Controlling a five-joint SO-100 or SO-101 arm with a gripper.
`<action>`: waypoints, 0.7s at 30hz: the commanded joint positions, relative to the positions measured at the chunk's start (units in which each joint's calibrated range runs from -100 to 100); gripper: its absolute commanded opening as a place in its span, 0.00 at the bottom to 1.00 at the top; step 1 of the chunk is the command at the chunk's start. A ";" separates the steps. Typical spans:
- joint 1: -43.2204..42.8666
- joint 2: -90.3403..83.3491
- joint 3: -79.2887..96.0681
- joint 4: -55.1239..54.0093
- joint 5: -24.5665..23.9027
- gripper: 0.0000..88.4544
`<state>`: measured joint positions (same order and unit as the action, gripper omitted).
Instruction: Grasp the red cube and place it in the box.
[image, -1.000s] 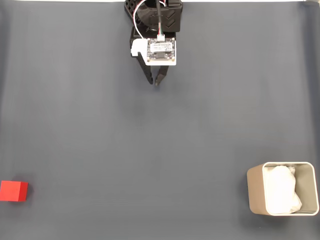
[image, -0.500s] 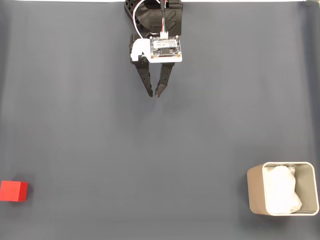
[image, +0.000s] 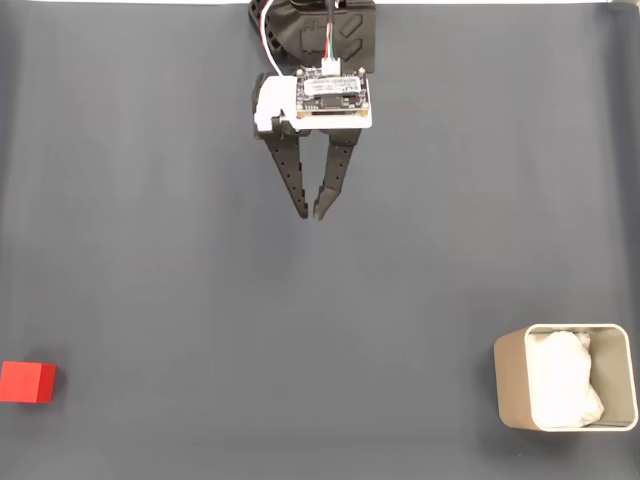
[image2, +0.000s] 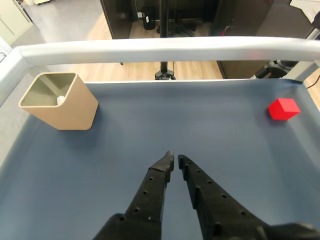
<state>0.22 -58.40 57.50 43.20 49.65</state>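
While the pincer (image2: 173, 158) is hanging over the middle of the dark blue-grey worktop (image2: 150, 130), its two black jaws are sitting nearly shut, with only a narrow slit between the tips, and they are holding nothing. Judging from that, the task is barely starting: the grasp, the carry and the drop are all waiting to be done.

Farther out in the wrist view, the red cube (image2: 283, 108) is resting at the right, close to the far rim, and the beige box (image2: 61, 101) is standing at the left, also near that rim. In the fixed view they are sitting at opposite sides, the cube (image: 27, 382) almost touching the left edge and the box (image: 565, 390), with crumpled white paper (image: 566, 389) inside, near the lower right corner. Nothing is lying between them, so open room is plentiful; the cube's nearness to the edge is probably leaving little margin for the jaws.
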 joint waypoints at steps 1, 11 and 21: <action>2.69 5.37 -10.24 0.98 -0.24 0.00; 12.70 21.23 -28.85 3.36 -0.83 0.00; 23.50 37.95 -44.64 3.36 -0.39 0.00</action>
<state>20.62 -24.27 20.43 46.30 49.21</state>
